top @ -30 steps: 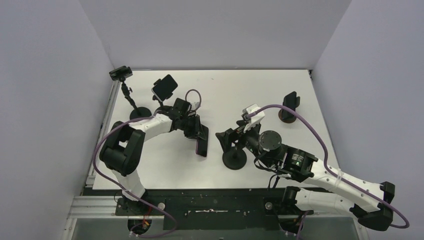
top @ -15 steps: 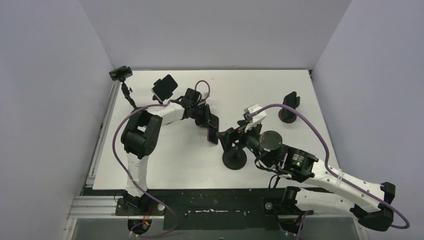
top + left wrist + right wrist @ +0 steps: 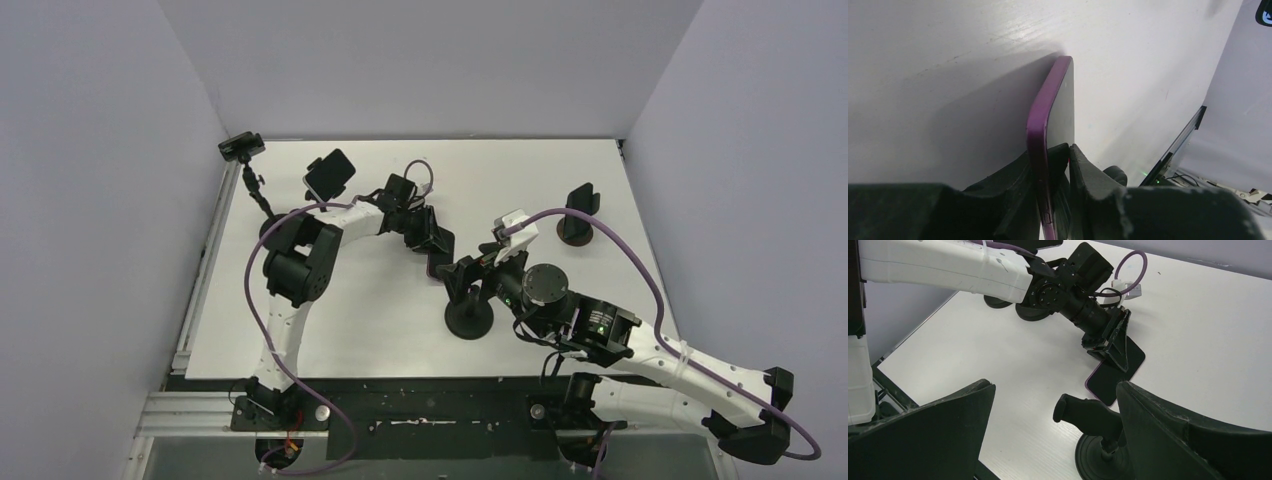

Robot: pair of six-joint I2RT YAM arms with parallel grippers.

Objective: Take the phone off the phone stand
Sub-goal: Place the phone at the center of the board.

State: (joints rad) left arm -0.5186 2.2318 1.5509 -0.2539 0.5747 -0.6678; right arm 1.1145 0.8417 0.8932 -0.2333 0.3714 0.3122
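The phone (image 3: 440,262), dark with a purple case, is out of the stand and held in my left gripper (image 3: 428,238), which is shut on one end of it. In the left wrist view the phone (image 3: 1054,110) stands edge-on between my fingertips (image 3: 1052,152), close over the white table. The black phone stand (image 3: 469,312) has an empty clamp (image 3: 1087,414) on a round base. My right gripper (image 3: 1054,386) is open, its fingers either side of the stand's clamp, touching nothing. The phone (image 3: 1112,374) lies just beyond the stand.
A second stand holding a phone (image 3: 328,173) is at the back left, with a small camera mount (image 3: 242,147) beside it. A third stand holding a dark phone (image 3: 578,212) is at the back right. The table's near edge (image 3: 400,375) runs below the stand.
My left gripper has carried the phone back and to the right, from the table's middle to just behind the stand. The right arm has barely moved.
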